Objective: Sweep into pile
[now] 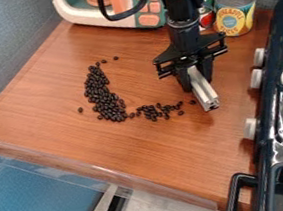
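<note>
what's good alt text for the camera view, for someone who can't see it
A black robot gripper holds a metal bar at a wooden table, beside dark beans lying in a long pile and a looser cluster. Cans stand behind, with a stove at the right.

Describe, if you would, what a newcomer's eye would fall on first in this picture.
Probably the dark beans, strewn over the middle of the wooden counter in a bent trail that turns toward the gripper, with a few strays beside it. Next would come the black gripper, hanging to the right of most of them with a pale metal bar between its fingers. The bright yellow-labelled can behind it, near the wall, might catch the eye too.
</note>
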You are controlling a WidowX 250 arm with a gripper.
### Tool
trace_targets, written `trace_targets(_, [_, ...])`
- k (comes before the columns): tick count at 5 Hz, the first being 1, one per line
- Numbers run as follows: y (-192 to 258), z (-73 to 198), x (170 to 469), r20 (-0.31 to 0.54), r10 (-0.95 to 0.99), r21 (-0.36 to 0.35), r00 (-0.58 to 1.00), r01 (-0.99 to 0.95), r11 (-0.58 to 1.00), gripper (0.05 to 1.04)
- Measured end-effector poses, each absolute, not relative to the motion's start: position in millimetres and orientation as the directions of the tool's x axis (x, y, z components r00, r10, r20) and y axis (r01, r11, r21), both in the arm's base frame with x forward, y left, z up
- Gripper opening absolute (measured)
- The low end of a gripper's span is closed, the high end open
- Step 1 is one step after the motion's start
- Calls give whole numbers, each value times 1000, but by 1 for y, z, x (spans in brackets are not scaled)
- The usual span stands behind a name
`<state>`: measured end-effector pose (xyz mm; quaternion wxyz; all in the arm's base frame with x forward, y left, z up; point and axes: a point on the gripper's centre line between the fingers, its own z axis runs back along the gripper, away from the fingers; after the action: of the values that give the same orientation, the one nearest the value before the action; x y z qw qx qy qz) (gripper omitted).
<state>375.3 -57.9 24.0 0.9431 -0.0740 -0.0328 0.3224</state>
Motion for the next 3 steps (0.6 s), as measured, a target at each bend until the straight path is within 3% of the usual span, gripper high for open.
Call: trace_targets(3, [-49,9,371,65,609,-135,790,-598,790,390])
